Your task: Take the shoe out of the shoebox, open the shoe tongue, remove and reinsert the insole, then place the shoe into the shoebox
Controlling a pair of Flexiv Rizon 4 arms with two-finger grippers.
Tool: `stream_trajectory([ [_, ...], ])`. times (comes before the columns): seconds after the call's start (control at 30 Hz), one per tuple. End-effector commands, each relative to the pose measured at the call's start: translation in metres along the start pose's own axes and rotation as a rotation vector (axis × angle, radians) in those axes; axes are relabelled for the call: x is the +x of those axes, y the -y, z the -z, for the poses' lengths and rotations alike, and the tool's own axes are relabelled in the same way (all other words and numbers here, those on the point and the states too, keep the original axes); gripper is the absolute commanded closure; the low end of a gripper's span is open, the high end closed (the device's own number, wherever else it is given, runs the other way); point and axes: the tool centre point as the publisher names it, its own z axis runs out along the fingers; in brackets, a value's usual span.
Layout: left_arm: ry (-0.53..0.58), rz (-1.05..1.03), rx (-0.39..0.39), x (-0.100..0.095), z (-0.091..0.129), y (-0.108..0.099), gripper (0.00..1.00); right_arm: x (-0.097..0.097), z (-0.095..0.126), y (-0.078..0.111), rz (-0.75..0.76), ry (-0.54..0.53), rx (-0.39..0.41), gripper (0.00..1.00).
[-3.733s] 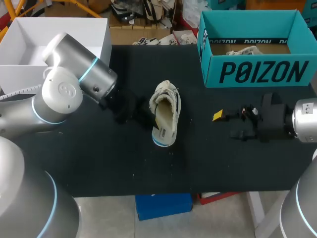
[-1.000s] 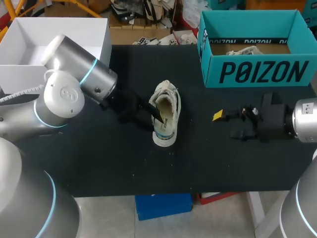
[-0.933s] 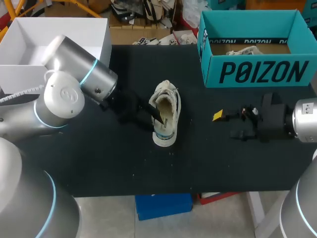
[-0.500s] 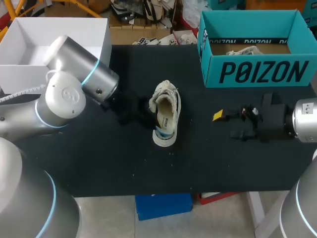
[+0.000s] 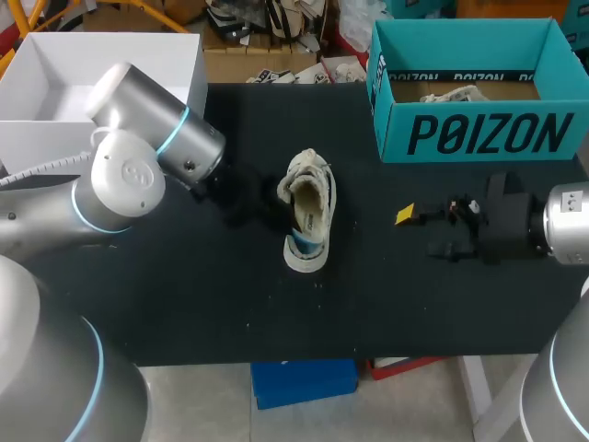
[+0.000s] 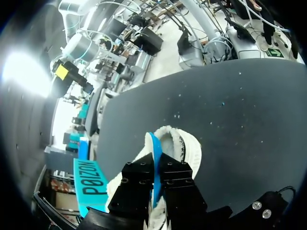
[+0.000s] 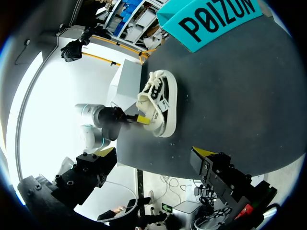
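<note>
L gripper (image 6: pixel 155 171) clamped on blue insole (image 6: pixel 153 147) in shoe (image 5: pixel 308 207), desk (image 5: pixel 184 304) centre; R gripper (image 5: pixel 419 232) fingers apart nr right edge.

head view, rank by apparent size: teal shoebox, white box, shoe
1-2. teal shoebox and white box: they look about alike. The left arm hides part of the white box, so I won't rank them.
3. shoe: clearly the smallest.

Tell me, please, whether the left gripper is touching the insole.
Touching. The left wrist view shows the left gripper's fingers pinching the blue insole from both sides.
</note>
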Motion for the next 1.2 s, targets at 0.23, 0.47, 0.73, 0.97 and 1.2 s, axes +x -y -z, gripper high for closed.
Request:
stream_trajectory([
  [0.23,-0.006,0.009,-0.018,-0.006,-0.005,-0.015,1.00,0.001,-0.001,0.000,-0.001,0.002,-0.001,0.00],
  [0.47,-0.016,0.016,-0.035,-0.008,-0.006,-0.022,1.00,0.001,-0.001,0.000,-0.001,0.002,-0.001,0.00],
  [0.73,-0.040,0.011,-0.022,-0.009,-0.014,-0.016,1.00,0.001,-0.001,0.000,-0.001,0.002,-0.001,0.00],
  [0.97,-0.095,0.008,0.002,-0.003,-0.020,-0.012,0.24,0.001,-0.001,0.000,-0.001,0.002,-0.001,0.00],
  [1.2,-0.079,0.006,0.018,-0.010,-0.007,-0.009,0.31,0.001,-0.001,0.000,-0.001,0.002,-0.001,0.00],
])
